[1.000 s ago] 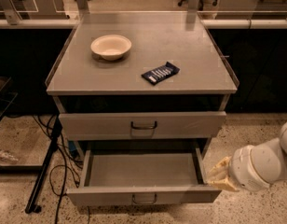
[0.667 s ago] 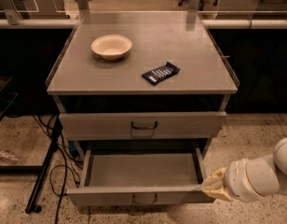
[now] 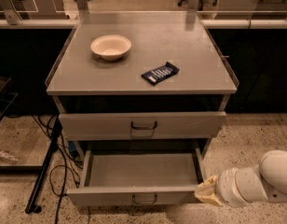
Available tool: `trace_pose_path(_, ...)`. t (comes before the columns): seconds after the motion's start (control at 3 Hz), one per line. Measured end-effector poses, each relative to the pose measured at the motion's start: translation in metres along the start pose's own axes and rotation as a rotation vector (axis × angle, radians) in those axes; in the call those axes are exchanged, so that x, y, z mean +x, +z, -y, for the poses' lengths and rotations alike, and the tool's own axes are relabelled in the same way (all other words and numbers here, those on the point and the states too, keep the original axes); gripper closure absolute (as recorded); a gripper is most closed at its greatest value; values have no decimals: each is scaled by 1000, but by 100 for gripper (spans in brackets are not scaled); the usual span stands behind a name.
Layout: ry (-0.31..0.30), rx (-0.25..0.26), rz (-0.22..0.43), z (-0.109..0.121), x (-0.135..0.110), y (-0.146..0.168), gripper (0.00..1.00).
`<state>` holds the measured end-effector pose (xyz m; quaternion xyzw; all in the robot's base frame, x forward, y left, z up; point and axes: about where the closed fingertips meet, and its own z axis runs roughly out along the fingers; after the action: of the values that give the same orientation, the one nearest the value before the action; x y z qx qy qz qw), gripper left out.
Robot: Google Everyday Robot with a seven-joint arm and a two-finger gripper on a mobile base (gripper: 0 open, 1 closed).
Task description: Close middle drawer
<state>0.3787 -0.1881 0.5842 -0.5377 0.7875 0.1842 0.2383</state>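
The middle drawer (image 3: 134,197) is pulled far out of the grey cabinet, and its shallow tray is empty. Its low front panel carries a small grey centre handle (image 3: 144,199). Above it, the taller top drawer front (image 3: 97,125) with a darker handle (image 3: 144,125) sticks out slightly. The lowest drawer is hidden under the open one. My gripper (image 3: 205,194), tan-tipped on a white arm (image 3: 260,181), is at the front right corner of the middle drawer, level with its front panel and right against it.
A cream bowl (image 3: 111,46) and a dark blue snack packet (image 3: 160,73) lie on the cabinet top (image 3: 190,45). Black cables and a stand leg (image 3: 43,171) run over the speckled floor to the cabinet's left. A dark wall panel stands behind.
My gripper has moved down and a little left, from beside the open drawer's right side to its front right corner. The drawer has not moved.
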Motion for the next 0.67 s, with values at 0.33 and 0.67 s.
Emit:
trace_pose_path(0.33,18,-30,5,-10,8,30,100)
trace_pose_path(0.67,48,-46,-1,-17,20,68,100)
